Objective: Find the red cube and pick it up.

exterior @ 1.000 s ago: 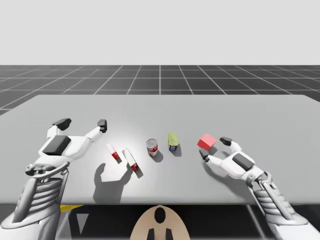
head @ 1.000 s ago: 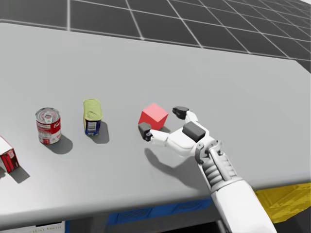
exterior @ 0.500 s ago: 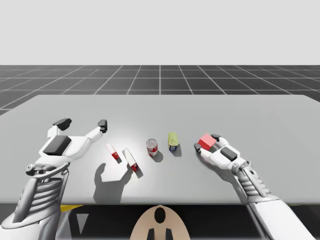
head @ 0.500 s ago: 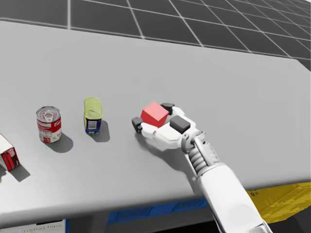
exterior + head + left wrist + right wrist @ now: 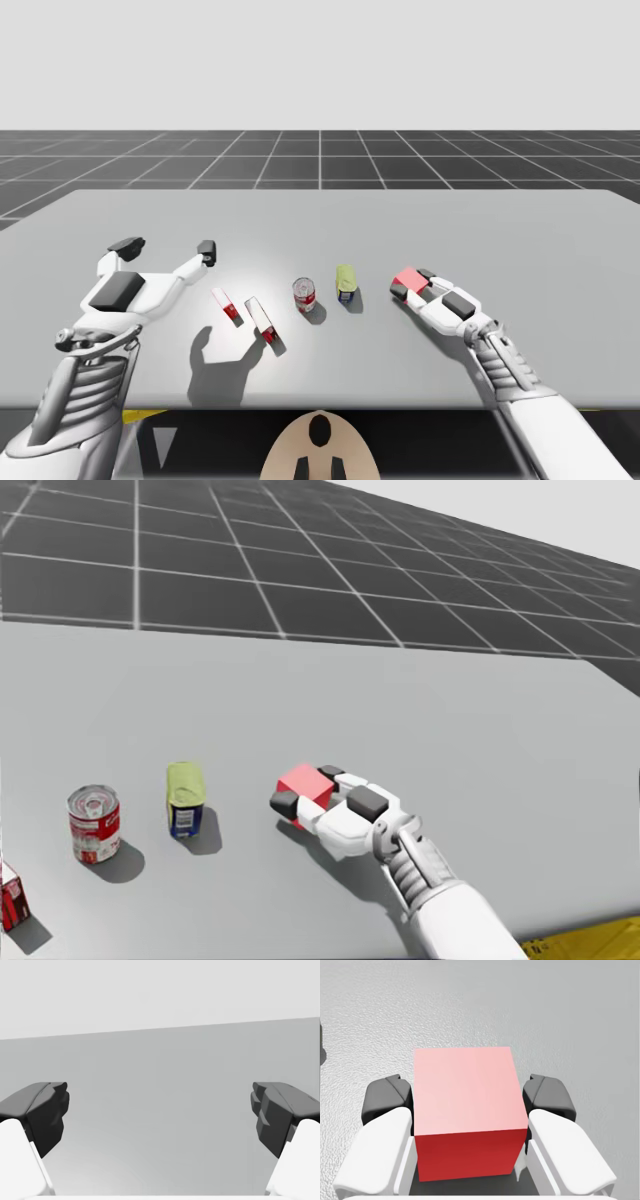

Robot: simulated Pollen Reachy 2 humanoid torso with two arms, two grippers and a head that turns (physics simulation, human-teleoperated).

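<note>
Grey worktop (image 5: 320,215) spreads wide under us, with a dark gridded floor (image 5: 320,155) behind it and a pale blank backdrop above.

Our right pincer (image 5: 468,1096) is clenched on the cube (image 5: 305,782). Its dark pads (image 5: 387,1097) press two opposite sides, and the red block sits deep between the white fingers, its top face level. The cube is right of the worktop's middle. We cannot tell whether its underside touches the surface.

To the left of the cube, a little apart from it, the green can (image 5: 346,283) stands upright. It is yellow-green above with a blue label on its lower half, and the print there is too small for us to read. Near it on the left the red can (image 5: 304,296) also stands upright, with a red-and-white label and a silvery lid. We cannot make out its writing.

Further left are a box (image 5: 262,318) and a second box (image 5: 227,305), both slim and red and white, close together but apart. We cannot read any lettering on them.

Our left pincer (image 5: 166,245) is released, its fingers spread wide with nothing between them. It hangs over the worktop's left side, well apart from the cube, and its shadow (image 5: 215,350) falls beside the boxes.
</note>
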